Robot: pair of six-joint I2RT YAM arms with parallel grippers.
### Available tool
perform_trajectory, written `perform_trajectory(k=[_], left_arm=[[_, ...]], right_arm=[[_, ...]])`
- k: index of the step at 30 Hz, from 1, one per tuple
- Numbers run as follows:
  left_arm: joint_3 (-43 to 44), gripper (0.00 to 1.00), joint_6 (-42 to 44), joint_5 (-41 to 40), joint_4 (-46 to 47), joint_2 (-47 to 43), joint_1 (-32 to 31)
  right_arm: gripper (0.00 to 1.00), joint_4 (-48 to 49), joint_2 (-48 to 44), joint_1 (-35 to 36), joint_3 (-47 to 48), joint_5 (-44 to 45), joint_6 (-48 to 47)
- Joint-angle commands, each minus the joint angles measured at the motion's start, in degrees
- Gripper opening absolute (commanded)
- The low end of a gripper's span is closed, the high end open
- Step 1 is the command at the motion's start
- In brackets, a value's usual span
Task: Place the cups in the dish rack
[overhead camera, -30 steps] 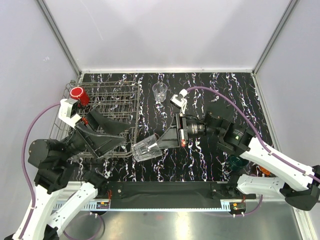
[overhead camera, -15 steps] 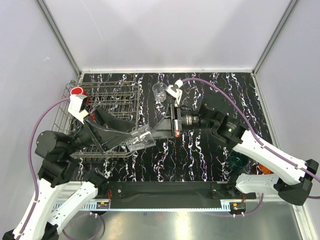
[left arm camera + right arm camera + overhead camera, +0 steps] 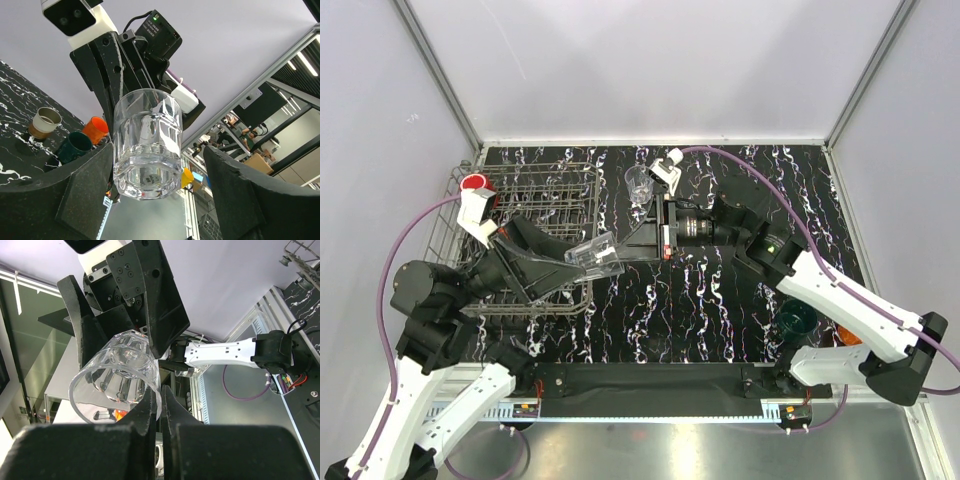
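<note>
Right end effector (image 3: 623,250) is clamping onto the rim wall of a clear cup (image 3: 596,257), holding it sideways in the air. My left end effector (image 3: 582,268) is sitting spread around that same cup, a finger on each side, not squeezing it as far as I'm seeing. The dish rack (image 3: 535,190) is lying right behind the left end effector, with a red cup (image 3: 473,185) at its far corner.

What I'm worrying about: I'm only pinching a thin, slick wall. If the right lets go before the left is gripping, the cup is dropping onto the desk (image 3: 650,310) or clipping the rack's edge. Closing off-centre could also twist it out of the pinch.

The left wrist view is showing daylight between the cup and one finger, which the top view is hiding. It's also catching the cream cup (image 3: 44,121), orange cup (image 3: 95,129) and dark green cup (image 3: 73,146) waiting beyond the right end effector. Only the top view is showing the whole rack.
</note>
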Motion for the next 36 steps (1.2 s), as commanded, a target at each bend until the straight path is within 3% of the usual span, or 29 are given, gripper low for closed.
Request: perform_trajectory(k=[1,5,6,10,12,13,15,16,17,20,23,26,29,30,36], left_arm=[[-0.08,0.77,0.37,0.87,1.67,-0.29,0.00],[0.44,0.64,0.02,0.34,1.40,0.42,0.00],[0.35,0.49,-0.15,-0.09,1.58,0.42,0.00],[0.35,0.15,-0.77,0.08,1.75,1.12,-0.09],[0.44,0.04,-0.77,-0.10,1.93,1.38,-0.09],[0.53,0.00,-0.34,-0.36,1.93,1.64,-0.09],[1.14,0.00,0.63,-1.24,0.53,2.43,-0.09],[1.84,0.00,1.94,-2.20,-0.87,3.05,-0.09],[2.37,0.00,2.82,-2.21,-0.88,3.05,-0.09],[4.65,0.00,7.22,-6.07,-6.14,4.81,-0.09],[8.94,0.00,13.19,-11.51,-13.60,8.14,0.00],[14.47,0.00,17.76,-21.26,-24.85,12.78,0.00],[20.20,0.00,19.09,-36.00,-39.34,19.63,0.17],[23.26,0.00,18.66,-44.31,-46.25,21.67,0.61],[23.82,0.00,17.34,-48.71,-47.04,33.17,12.02]], right_arm=[[0.00,3.56,0.47,-0.70,2.28,0.00,0.52],[0.00,4.62,1.09,-0.79,2.27,-1.14,0.88],[0.00,4.79,1.09,-0.79,1.93,-1.40,0.79],[0.00,5.15,1.35,-1.58,1.92,-2.02,0.70],[0.06,4.53,1.87,-2.46,2.80,-3.07,0.18],[0.23,3.66,2.14,-2.81,3.24,-3.34,-0.26],[0.45,-0.37,2.40,-4.30,4.99,-4.30,-2.45],[0.63,-4.31,2.58,-5.79,6.48,-4.39,-4.81],[0.75,-7.04,2.58,-6.58,7.19,-3.87,-6.31],[0.99,-21.15,2.40,-8.96,10.61,1.20,-13.84],[1.00,-37.44,2.75,-9.93,14.21,12.85,-21.76],[1.00,-49.12,3.54,-9.93,15.19,21.16,-23.46],[1.00,-55.66,3.37,-10.02,14.76,28.89,-22.59],[1.00,-56.89,2.94,-9.93,14.58,29.96,-22.33],[1.00,-66.74,0.48,-10.02,16.16,37.17,-22.67]])
